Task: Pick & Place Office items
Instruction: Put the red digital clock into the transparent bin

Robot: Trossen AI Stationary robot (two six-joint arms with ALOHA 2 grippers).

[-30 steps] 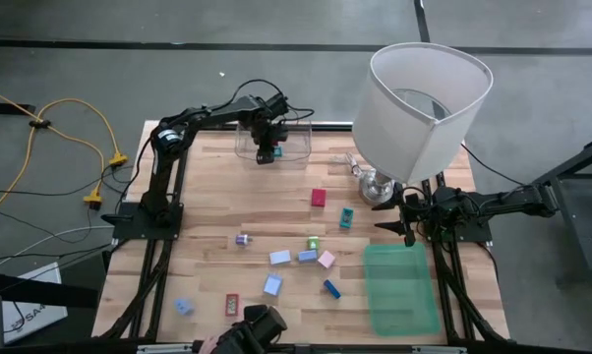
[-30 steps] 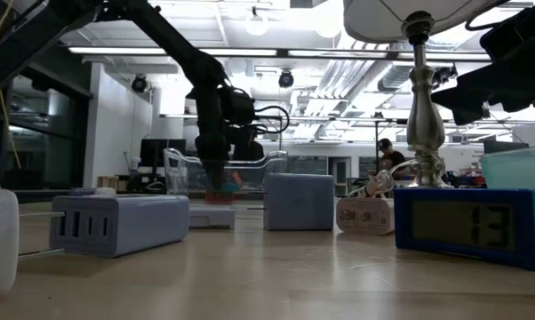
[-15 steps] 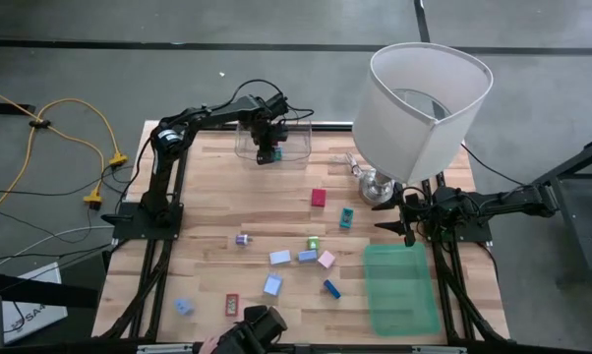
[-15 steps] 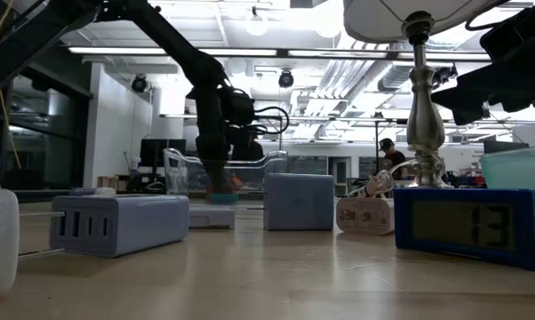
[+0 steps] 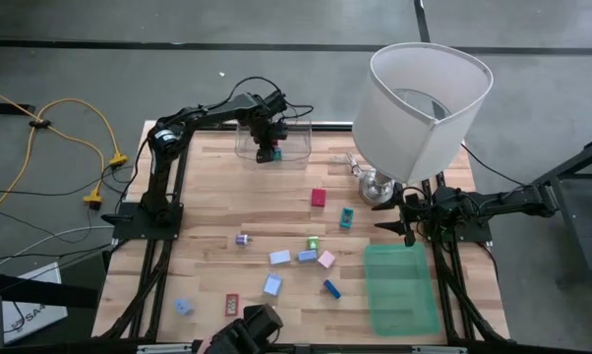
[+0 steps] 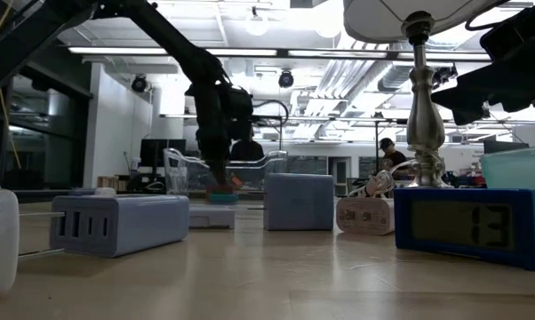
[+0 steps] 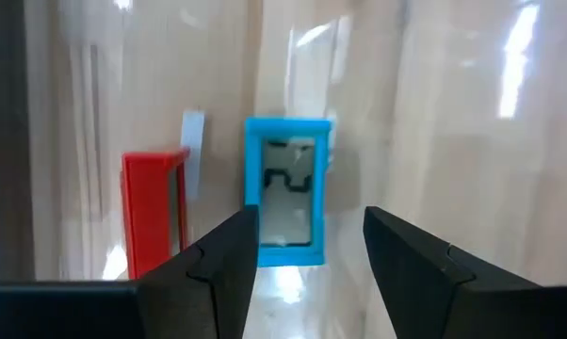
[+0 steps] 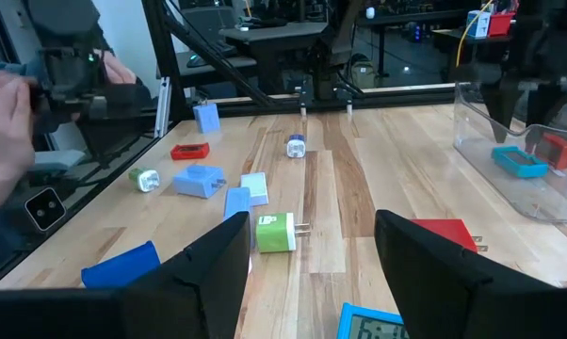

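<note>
The left end effector (image 5: pixel 267 149) hangs over a clear bin (image 5: pixel 298 144) at the far edge of the table (image 5: pixel 207 211). Its two dark fingers (image 7: pixel 218 268) are apart and hold nothing. Just below them, on the floor of the bin, lies a small blue clock (image 7: pixel 285 191) with a bright blue frame and a pale face. A red block (image 7: pixel 153 212) lies just beside it in the same bin.

The right end effector (image 5: pixel 407 221) waits at the right edge of the table, near the foot of a big white lamp (image 5: pixel 424 98). Its fingers (image 8: pixel 203 273) are apart and empty too.

The other small things are spread over the middle of the table. There is a dark pink block (image 5: pixel 319 198), another little blue clock (image 5: pixel 346 217), a white plug with a green face (image 8: pixel 276 232), a purple and white plug (image 5: pixel 242 239), and some light blue chargers (image 5: pixel 279 258). A pink piece (image 5: pixel 326 259) and a dark blue bar (image 5: pixel 331 288) lie near a green bin (image 5: pixel 402 290) at the near right corner. A flat red piece (image 5: pixel 232 304) and a pale blue piece (image 5: pixel 183 307) sit near the near edge.

In the right wrist view, a person's hand (image 8: pixel 6 141) shows past the near edge of the table.
</note>
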